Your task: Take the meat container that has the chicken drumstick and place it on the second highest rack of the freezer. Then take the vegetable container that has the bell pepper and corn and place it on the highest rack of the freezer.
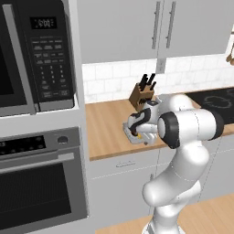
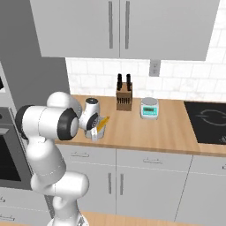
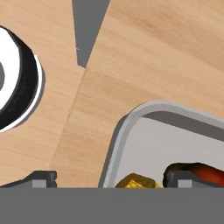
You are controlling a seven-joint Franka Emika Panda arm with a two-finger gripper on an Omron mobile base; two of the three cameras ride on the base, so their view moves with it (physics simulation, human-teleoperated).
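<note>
hovering over the counter (image 3: pixel 144 52), the gripper (image 3: pixel 111 178) stands wide open, straddling the near rim of the vegetable tray (image 3: pixel 131 127).

Wooden countertop (image 2: pixel 145 128) running along the tiled wall, above grey drawer fronts. Resting directly on it: a knife block (image 2: pixel 124 99) at twelve o'clock, against the wall; a small kitchen scale (image 2: pixel 149 108) just beside the block, at its three o'clock; a pale grey tray (image 3: pixel 131 131) at nine o'clock, near the front edge, partly hidden by the arm in both base views. In the hand view the tray's rounded corner lies flat on the wood, holding a yellow corn (image 3: pixel 135 181) end and a dark red bell pepper (image 3: pixel 205 173). A black cooktop (image 2: pixel 207 119) is set into the counter at three o'clock.
</note>
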